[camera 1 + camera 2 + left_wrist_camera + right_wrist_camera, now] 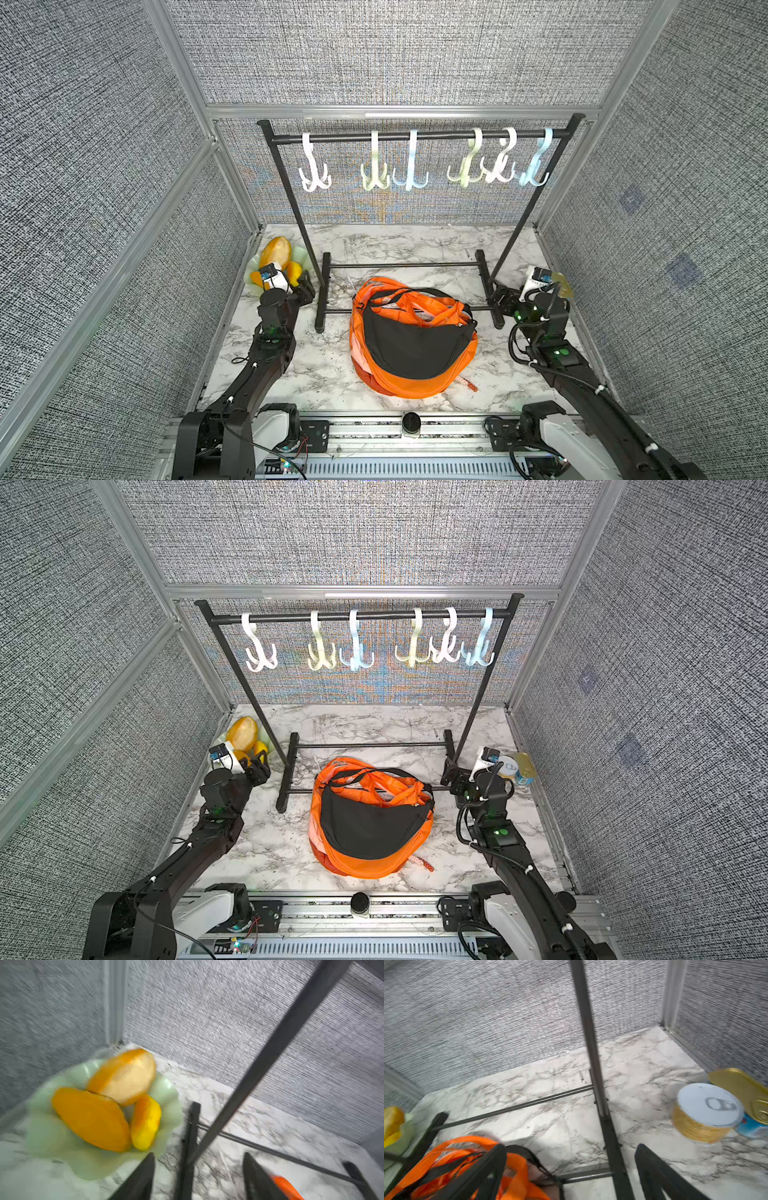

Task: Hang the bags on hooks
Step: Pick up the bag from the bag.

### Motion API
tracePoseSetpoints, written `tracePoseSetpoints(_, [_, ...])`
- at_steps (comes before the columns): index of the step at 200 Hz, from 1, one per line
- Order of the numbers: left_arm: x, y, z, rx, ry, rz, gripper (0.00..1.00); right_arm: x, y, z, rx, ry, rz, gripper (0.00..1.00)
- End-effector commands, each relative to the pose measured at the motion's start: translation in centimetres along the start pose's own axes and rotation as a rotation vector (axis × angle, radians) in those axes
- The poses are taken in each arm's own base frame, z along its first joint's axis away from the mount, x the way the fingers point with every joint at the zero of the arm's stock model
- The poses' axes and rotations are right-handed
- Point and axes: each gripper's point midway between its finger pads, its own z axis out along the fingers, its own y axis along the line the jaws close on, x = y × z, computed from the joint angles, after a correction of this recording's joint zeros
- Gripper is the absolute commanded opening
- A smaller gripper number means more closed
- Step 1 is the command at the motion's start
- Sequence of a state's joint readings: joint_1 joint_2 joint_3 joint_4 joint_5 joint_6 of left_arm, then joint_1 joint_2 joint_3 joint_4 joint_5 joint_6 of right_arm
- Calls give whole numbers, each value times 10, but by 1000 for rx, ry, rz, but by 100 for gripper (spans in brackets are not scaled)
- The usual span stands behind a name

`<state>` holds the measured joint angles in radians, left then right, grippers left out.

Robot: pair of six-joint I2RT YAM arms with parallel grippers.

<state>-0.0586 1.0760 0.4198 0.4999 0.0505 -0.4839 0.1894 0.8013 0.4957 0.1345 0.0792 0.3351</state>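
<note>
On the marble table (324, 374), a black rack (415, 136) stands at the back wall. Just in front of its base, mid-table, lies an orange bag (415, 386), crumpled flat, with a black front panel. It touches the table, well below the rail.

Left gripper (308, 286) is raised beside the rack's left foot. Its fingers are spread with nothing between them, and it is apart from the bag. Right gripper (498, 297) sits beside the right foot, close to the bag's edge, jaws wide and empty.

Six pastel hooks (409, 176) hang on the rail, all bare. Orange straps (415, 299) loop loosely on the bag's far side, toward the rack.

Judgement: task at its start. Nothing is gripped, lifted or hung. Left to do: pinch a strap, raise the bag, and loop the strap over a hook.
</note>
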Motion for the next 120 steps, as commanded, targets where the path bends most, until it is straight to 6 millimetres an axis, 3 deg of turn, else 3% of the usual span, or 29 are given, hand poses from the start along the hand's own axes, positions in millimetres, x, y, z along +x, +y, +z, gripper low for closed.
tracePoseSetpoints(1, [26, -26, -7, 133, 169, -111, 99, 13, 39, -19, -145, 133, -90, 99])
tracePoseSetpoints(36, [21, -49, -35, 218, 196, -138, 99, 2, 116, -63, -381, 223, -255, 99])
tracePoseSetpoints(62, [17, -66, -58, 268, 226, -153, 99, 25, 158, -88, -531, 371, -382, 99])
tracePoseSetpoints(68, [16, -70, -63, 283, 230, -159, 99, 21, 171, -96, -563, 381, -410, 99])
tracePoseSetpoints(82, [16, -75, -73, 306, 244, -166, 99, 36, 190, -110, -621, 458, -498, 99])
tracePoseSetpoints(120, [11, -83, -94, 328, 258, -140, 99, 75, 220, -139, -640, 659, -715, 99])
